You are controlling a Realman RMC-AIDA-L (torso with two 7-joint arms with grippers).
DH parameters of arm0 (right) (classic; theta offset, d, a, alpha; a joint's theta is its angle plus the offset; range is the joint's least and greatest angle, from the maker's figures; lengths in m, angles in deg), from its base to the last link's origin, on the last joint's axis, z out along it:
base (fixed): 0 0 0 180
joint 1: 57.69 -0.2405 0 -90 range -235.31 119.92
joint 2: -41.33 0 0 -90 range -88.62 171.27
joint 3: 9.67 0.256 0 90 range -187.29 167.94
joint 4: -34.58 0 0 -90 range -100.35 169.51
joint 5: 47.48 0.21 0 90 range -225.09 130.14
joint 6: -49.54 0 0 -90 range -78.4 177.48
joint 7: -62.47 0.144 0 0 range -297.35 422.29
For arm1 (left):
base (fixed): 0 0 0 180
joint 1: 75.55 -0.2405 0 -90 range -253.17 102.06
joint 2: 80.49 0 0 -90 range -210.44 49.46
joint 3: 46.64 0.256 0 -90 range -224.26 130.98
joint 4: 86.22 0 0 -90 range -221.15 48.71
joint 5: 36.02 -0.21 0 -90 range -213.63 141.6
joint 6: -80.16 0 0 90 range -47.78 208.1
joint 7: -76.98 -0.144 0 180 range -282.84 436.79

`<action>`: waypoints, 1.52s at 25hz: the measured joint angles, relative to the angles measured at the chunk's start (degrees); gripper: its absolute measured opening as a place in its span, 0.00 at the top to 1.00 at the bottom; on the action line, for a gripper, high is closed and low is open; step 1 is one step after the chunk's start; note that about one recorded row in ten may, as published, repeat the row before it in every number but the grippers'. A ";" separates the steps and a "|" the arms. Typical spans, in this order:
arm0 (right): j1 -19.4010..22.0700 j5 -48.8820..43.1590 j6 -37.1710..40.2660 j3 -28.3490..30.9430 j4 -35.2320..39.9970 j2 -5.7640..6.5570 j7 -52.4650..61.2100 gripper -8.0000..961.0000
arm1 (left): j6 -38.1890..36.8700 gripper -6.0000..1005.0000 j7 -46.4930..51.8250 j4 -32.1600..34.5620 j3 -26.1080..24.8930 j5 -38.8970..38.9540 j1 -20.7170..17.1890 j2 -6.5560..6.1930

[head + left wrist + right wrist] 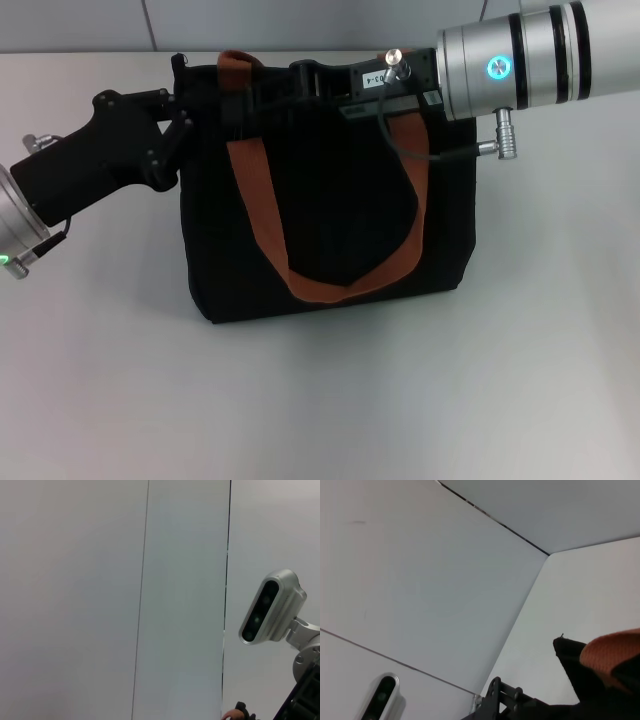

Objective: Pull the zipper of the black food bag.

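Left gripper (183,118): black, reaches in from the left side of the black food bag (330,215) and meets the bag's top left corner. Its tips sit against black fabric; cannot tell whether they are apart, together, or pinching the cloth.

Black food bag: squarish, lying on the pale surface (330,400), front panel up toward the head camera. One orange-brown handle (330,270) hangs in a long loop down the front panel. A second handle (238,66) shows as a short arch at the bag's top edge, near the left corner.

Zipper: runs along the bag's top edge. The pull tab cannot be made out; both grippers cover that line.

Right gripper (270,85): comes in from the right along the bag's top edge, its black body lying over the zip line. The tips end at the short arched handle. Black on black here, so cannot tell how the fingers stand.

Right arm: a silver cylinder with a lit blue-green ring (497,68), above the bag's top right corner. A thin black cable (410,150) loops from it across the bag's upper right.

Right wrist view: a corner of the bag (570,657) with a patch of orange-brown webbing (610,652) beside it, white wall behind.
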 joint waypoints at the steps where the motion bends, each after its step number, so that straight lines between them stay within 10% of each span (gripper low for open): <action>1: -0.01 0.01 -0.03 -0.02 0.01 0.00 -0.16 0.65 | -0.02 0.93 0.00 -0.01 -0.03 0.02 0.05 0.00; 18: 0.00 0.05 -2.80 -1.15 -0.04 -0.21 -2.74 0.66 | -0.68 0.92 0.00 -0.03 0.45 0.86 0.13 -0.02; 38: -1.39 2.57 -5.29 -6.18 -2.25 -0.30 -8.66 0.95 | -2.15 0.91 0.00 -0.10 0.54 0.87 -0.28 0.00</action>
